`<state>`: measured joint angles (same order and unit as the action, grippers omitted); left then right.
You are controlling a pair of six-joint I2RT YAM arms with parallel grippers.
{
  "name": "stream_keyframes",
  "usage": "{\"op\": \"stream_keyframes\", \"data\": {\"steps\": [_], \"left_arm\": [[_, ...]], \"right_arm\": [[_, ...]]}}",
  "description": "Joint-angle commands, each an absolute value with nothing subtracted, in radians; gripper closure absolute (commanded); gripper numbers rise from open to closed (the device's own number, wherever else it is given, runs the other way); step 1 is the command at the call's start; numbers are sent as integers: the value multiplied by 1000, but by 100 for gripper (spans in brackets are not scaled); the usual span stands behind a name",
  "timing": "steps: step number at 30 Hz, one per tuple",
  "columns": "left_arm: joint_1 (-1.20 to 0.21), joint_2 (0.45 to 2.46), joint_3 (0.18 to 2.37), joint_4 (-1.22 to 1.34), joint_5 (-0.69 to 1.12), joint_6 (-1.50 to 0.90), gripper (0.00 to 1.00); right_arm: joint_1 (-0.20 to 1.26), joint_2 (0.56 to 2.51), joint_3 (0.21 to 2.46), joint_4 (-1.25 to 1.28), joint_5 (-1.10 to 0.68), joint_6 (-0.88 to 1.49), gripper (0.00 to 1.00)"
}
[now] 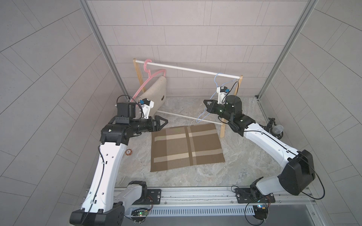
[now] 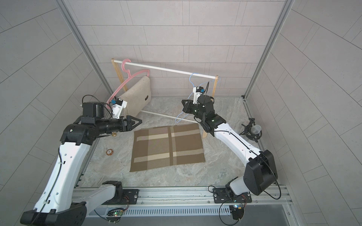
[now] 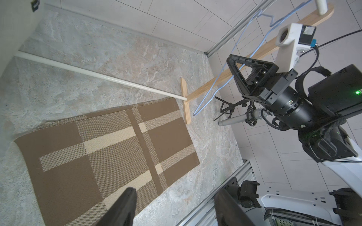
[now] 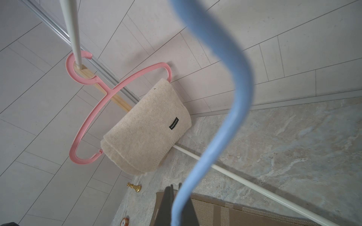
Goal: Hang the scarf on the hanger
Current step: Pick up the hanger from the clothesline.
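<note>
Pinching thin blue hanger (image 4: 242, 94), right hand (image 1: 207, 106); left hand (image 1: 164, 123) apart near woven plaid scarf (image 1: 186, 148).

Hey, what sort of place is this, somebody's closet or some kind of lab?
Most likely a robot lab cell, not a closet: a left arm and right arm mounted on an aluminium rail, a small clothes rack on the tabletop, and a studio microphone beside it.

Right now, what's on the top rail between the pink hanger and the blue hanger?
Nothing. In both top views the white rail runs bare from the pink hanger to the blue hanger.
</note>
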<state>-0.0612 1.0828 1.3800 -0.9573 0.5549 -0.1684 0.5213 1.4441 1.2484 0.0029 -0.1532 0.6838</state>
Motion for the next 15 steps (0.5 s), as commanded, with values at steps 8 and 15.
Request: {"op": "stream_keyframes", "data": {"steps": [8, 15], "left_arm": [[-74, 1056, 1389, -951, 582, -186, 32], [-167, 1059, 1443, -945, 581, -222, 32]], "right_arm": [[660, 1405, 1186, -77, -101, 581, 100], [809, 1348, 1049, -132, 14, 602, 100]]}}
